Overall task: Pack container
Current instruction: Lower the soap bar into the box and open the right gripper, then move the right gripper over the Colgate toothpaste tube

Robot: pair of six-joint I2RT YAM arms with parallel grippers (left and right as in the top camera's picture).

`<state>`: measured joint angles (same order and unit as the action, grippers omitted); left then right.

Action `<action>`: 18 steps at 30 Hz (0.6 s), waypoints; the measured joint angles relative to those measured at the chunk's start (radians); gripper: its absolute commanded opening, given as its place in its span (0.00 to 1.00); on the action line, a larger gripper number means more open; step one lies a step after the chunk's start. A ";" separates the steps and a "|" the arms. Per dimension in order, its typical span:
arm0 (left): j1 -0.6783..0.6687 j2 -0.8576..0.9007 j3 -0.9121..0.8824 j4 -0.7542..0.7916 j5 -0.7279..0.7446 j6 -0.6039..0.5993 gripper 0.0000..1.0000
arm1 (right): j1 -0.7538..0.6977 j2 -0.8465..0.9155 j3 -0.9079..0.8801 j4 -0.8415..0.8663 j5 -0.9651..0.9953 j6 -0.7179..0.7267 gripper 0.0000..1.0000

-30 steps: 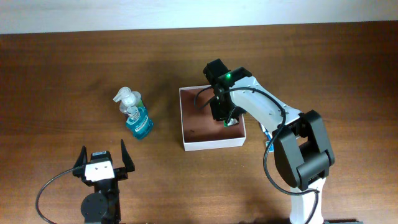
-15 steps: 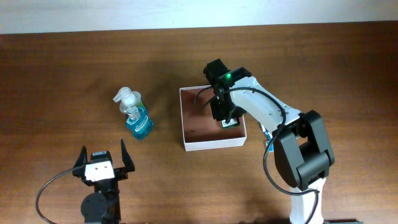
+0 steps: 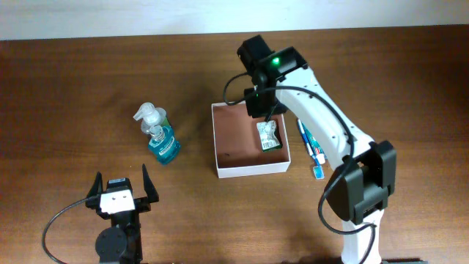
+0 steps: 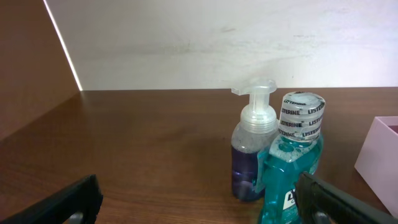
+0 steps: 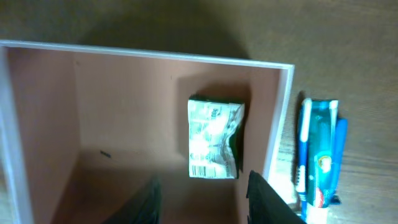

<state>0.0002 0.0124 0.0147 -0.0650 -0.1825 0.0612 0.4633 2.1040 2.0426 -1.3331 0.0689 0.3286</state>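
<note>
**Jaws apart above the container, nothing held**

Right gripper [image 5: 204,200]: jaws stand apart with empty space between the fingertips. It hangs over the container [image 3: 249,171], which sits near the middle of the table [image 3: 88,81].

Finding 1. A small crumpled packet [image 5: 213,138] lies flat on the reddish-brown floor, close to the right-hand wall and free of the fingers. Most of the floor to its left is bare.

Finding 2. A toothbrush pack [image 5: 318,152] lies on the table just beside the right wall, outside it and roughly parallel to it.

Finding 3. Left gripper [image 3: 121,180]: jaws spread wide and empty, at the near edge of the table. Ahead of it stand a pump bottle [image 4: 254,149] and a mouthwash bottle [image 4: 292,171], close together and well apart from the container.

Assessment. The step in hand appears to be clearing the container to fetch the next item; the toothbrush pack is the nearest candidate.

Recommendations:
- Rise straight up until the fingertips clear the thin wall before moving sideways, so the light box is not dragged.
- Turn the jaws across the pack's narrow width and grip at mid-length.
- Set it on the bare floor left of the packet, lengthwise.
</note>
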 measured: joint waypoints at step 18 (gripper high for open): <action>0.000 0.000 0.000 0.000 0.000 0.000 1.00 | -0.331 0.000 0.005 -0.171 0.013 -0.228 0.24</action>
<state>0.0002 0.0120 0.0147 -0.0647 -0.1829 0.0608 0.1326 2.1040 2.0472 -1.5040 0.0822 0.1009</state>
